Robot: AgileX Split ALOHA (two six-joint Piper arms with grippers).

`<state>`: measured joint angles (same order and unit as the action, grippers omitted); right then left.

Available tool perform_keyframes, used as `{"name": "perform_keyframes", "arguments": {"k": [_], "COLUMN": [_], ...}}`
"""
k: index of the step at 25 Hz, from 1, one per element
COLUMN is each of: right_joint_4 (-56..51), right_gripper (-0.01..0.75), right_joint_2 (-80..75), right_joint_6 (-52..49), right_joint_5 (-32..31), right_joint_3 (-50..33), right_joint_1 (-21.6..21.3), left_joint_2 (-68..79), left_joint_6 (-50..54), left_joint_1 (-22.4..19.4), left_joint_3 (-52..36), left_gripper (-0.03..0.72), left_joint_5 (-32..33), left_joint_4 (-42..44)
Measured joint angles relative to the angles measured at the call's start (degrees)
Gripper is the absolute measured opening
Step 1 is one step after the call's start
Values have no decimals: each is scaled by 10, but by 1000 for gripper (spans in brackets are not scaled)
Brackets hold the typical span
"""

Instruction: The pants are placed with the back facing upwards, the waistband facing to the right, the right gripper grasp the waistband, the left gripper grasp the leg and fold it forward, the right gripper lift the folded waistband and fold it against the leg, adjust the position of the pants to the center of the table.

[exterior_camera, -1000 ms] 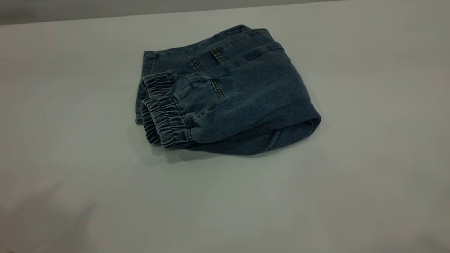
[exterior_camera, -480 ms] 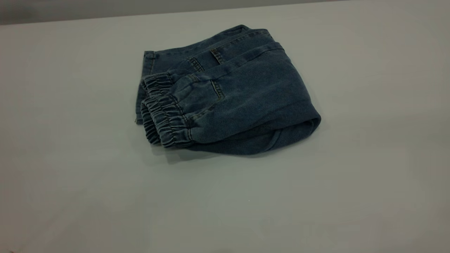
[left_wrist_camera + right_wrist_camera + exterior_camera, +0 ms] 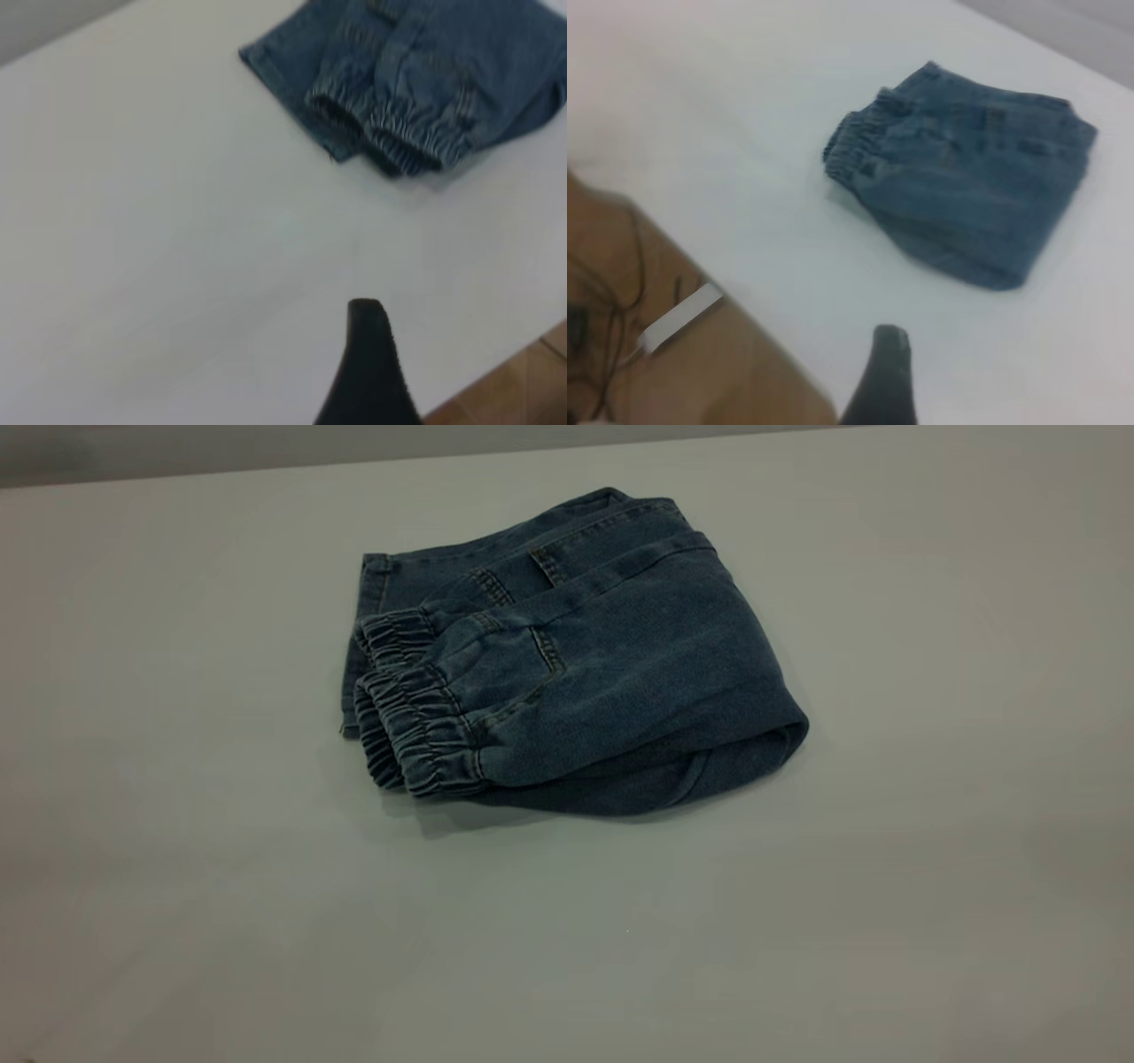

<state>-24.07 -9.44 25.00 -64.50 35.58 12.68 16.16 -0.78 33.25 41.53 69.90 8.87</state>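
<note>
The pants (image 3: 576, 664) lie folded into a compact blue denim bundle on the table (image 3: 177, 824), a little back from its middle. The gathered waistband (image 3: 412, 726) is on top at the bundle's left end, over the layers beneath. The printed leg is hidden inside the fold. Neither arm appears in the exterior view. In the left wrist view a dark part of my left gripper (image 3: 368, 372) hangs over the table near its edge, far from the pants (image 3: 416, 80). In the right wrist view my right gripper (image 3: 886, 381) is likewise well away from the pants (image 3: 966, 186) and holds nothing.
The table edge runs close to both grippers, with wooden floor (image 3: 523, 381) beyond it. On the floor in the right wrist view lie a white power strip (image 3: 678, 319) and dark cables (image 3: 602, 301). Bare tabletop surrounds the pants on all sides.
The pants have not moved. A faint shadow on the table's near left has faded away.
</note>
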Motion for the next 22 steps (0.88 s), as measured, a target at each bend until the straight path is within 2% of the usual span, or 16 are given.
{"name": "perform_keyframes", "arguments": {"k": [7,11,13,22], "right_joint_4": [86,120,126,128], "right_gripper": [590,590,590,590], "right_joint_2": [90,96,95,94], "right_joint_6": [-85,-127,-138,-142], "right_joint_5": [35,29,29,29], "right_joint_3": [-40,-63,-65,-65], "right_joint_1": [0,0,0,0], "left_joint_2": [-34,-58,-74,-131], "left_joint_6": [0,0,4,41], "left_joint_1": [0,0,0,0], "left_joint_3": [-57,-83,-93,-114], "left_gripper": [494,494,494,494], "left_joint_5": [0,-22,-42,-58], "left_joint_4": [1,1,1,-3]}}
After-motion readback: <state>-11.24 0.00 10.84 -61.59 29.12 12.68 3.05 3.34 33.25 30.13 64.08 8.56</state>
